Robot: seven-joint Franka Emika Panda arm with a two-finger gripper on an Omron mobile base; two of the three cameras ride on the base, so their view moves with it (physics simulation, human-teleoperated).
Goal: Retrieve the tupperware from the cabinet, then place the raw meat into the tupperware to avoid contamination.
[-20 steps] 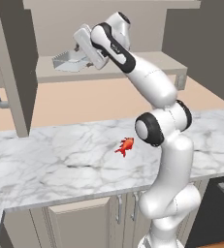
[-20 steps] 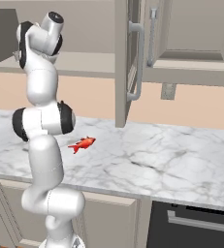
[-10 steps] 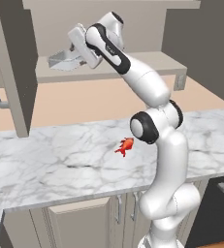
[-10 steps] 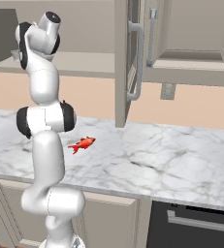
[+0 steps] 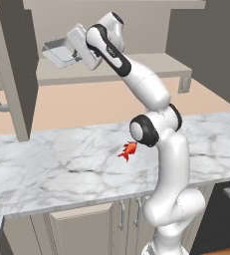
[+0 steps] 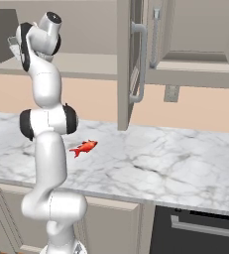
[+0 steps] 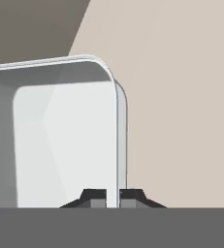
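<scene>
My gripper [image 7: 112,197] clamped on tupperware [image 7: 65,140] wall, up at cabinet [image 5: 17,74] shelf; meat [image 5: 128,150] lies on worktop [image 5: 52,169] below.

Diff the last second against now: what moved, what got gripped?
The two-finger gripper has closed on the thin side wall of the translucent whitish-grey plastic tupperware, one fingertip on each side of it, at the shelf of the open beige-grey cabinet; earlier it reached there with jaws open. The arm's upper links shifted slightly. The small red-orange fish-shaped raw meat stays on the marble counter.
</scene>
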